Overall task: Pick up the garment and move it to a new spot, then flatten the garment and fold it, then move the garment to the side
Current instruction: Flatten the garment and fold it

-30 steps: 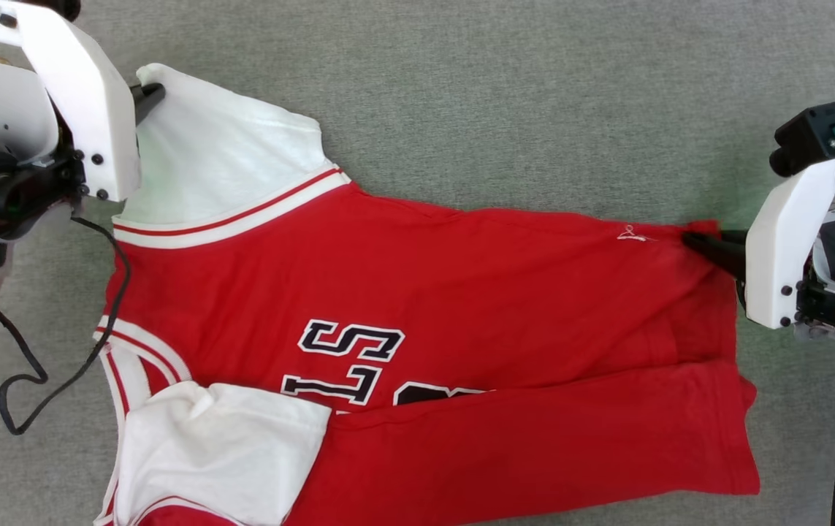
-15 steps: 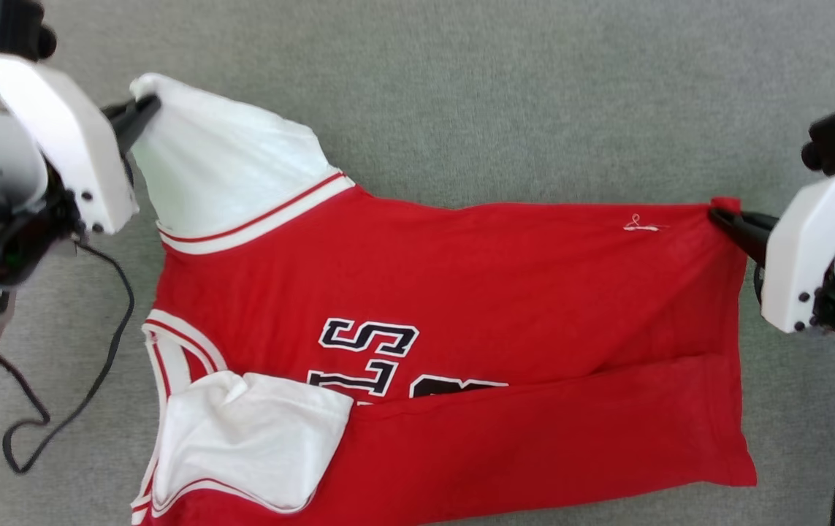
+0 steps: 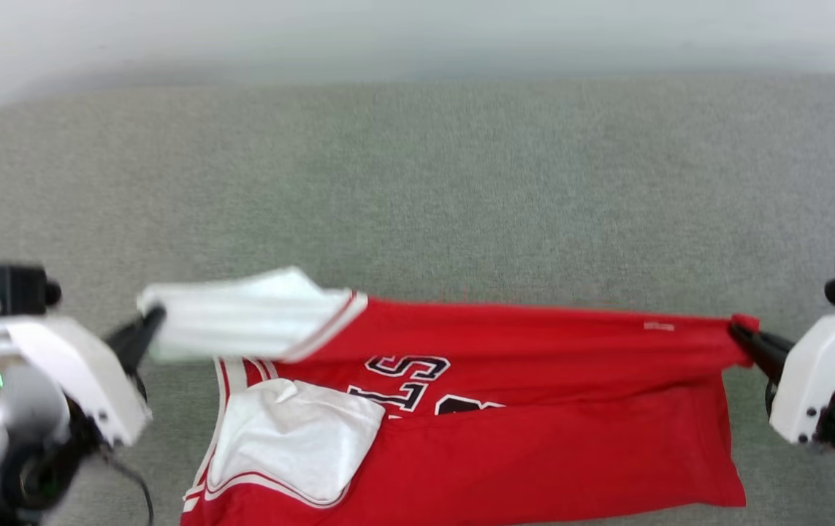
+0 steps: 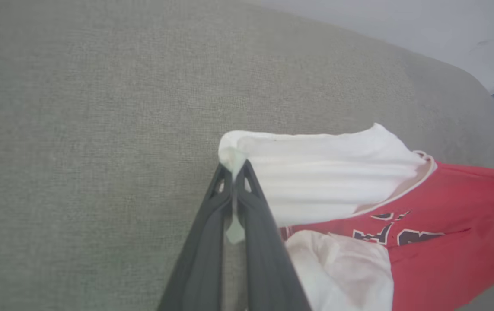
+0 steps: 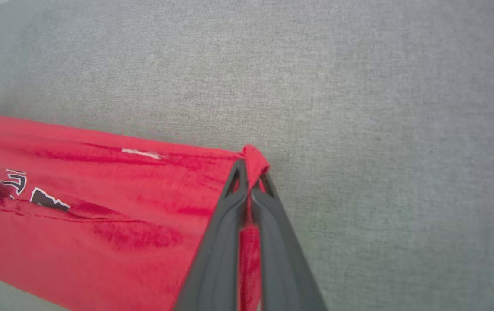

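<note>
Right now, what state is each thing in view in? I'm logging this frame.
garment: stretched along its top edge between both grippers, partly folded over itself, not flat.
left gripper: shut on a white corner of the garment.
right gripper: shut on a red corner of the garment.

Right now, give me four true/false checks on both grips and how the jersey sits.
1. The left gripper is shut on the garment at its white sleeve. True.
2. The right gripper is open and clear of the cloth. False: it is shut on a red corner.
3. The garment's top edge runs taut between the two grippers. True.
4. The black chest letters show in full. False: a folded red layer covers their lower part.
</note>
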Controlling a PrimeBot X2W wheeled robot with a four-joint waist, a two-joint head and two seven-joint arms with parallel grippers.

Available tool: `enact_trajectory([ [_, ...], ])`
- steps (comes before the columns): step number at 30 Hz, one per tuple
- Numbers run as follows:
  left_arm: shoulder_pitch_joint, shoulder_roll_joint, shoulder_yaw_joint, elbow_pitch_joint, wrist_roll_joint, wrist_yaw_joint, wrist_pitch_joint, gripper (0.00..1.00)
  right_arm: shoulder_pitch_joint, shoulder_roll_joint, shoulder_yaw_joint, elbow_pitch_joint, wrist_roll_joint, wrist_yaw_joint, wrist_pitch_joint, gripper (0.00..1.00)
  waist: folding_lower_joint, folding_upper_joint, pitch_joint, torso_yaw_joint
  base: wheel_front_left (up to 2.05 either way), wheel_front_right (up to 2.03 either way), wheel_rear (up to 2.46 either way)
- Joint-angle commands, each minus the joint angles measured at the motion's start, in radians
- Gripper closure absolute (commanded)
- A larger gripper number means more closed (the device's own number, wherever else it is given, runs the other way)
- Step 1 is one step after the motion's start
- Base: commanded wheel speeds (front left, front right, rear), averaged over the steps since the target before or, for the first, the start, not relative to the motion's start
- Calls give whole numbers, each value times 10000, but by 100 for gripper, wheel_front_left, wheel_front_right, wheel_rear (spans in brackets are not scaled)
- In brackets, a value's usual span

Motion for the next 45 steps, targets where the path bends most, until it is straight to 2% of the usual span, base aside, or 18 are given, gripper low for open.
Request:
enact_trajectory([
  [1, 924, 56, 88, -254, -155, 232, -268, 100, 510, 69, -166, 13, -48, -10, -245, 100, 1, 0, -502, 189, 0, 0, 0],
  [8, 3094, -249, 43, -728, -913, 641, -511, 100, 1683, 217, -304, -110, -115, -10, -1179, 100, 1, 0, -658, 257, 0, 0, 0],
  [9, 3252, -297, -42, -704, -976, 666, -438, 100, 1823, 258, -308, -51, -140, -10, -1300, 98, 1, 0, -632, 242, 0, 0, 0],
  [10, 3353, -385, -120, -693, -1029, 651, -426, 100, 1967, 333, -278, 11, -129, -10, -1416, 84, 1, 0, -615, 226, 0, 0, 0],
  [11, 3412, -496, -182, -669, -1084, 596, -445, 87, 2077, 388, -278, 56, -165, -11, -1578, 64, 1, 0, -618, 208, 0, 0, 0],
  [12, 3456, -576, -226, -607, -1060, 568, -515, 53, 2196, 426, -291, 130, -219, -11, -1732, 7, 1, 0, -642, 188, 0, 0, 0],
  [13, 3456, -576, -226, -607, -1060, 568, -515, 53, 2196, 426, -291, 130, -219, -11, -1732, 7, 1, 0, -642, 188, 0, 0, 0],
  [14, 3543, -644, -299, -530, -1040, 543, -536, 0, 2318, 502, -256, 201, -200, -11, -1863, 0, 1, 0, -677, 156, 0, 0, 0],
  [18, 3641, -866, -472, -368, -760, 431, -898, 0, 2790, 596, -126, 289, -203, -9, -2361, 0, 1, 0, -936, 4, 0, 0, 0],
  [23, 3654, -688, -356, -385, 51, 641, -1775, 0, 3329, 460, -300, -180, -283, -9, -2668, 0, 1, 0, -1410, -119, 0, 0, 0],
  [26, 3486, -580, -285, -583, 534, 818, -2225, 0, 3542, 380, -543, -633, -317, -9, -2493, 0, 1, 0, -1696, -165, 0, 0, 0],
  [32, 3010, -921, -53, -970, 1525, 1605, -3392, 0, 3376, 270, -1280, -1309, -273, -9, -1482, 0, 1, 0, -1950, -164, 0, 0, 0],
  [35, 2745, -1114, -137, -1112, 2121, 1803, -4023, 0, 3170, 297, -1637, -1417, -178, -9, -579, 0, 1, 0, -1974, -39, 0, 0, 0],
  [40, 2271, -1461, -452, -1136, 3125, 1770, -5070, 0, 3059, 305, -1981, -1515, -364, -9, 990, 0, 1, 0, -1859, 370, 0, 0, 0],
  [45, 1847, -1911, -666, -1148, 3989, 1682, -5698, 0, 2920, 618, -2132, -1295, -472, -9, 1765, 0, 1, 0, -1512, 871, 0, 0, 0],
])
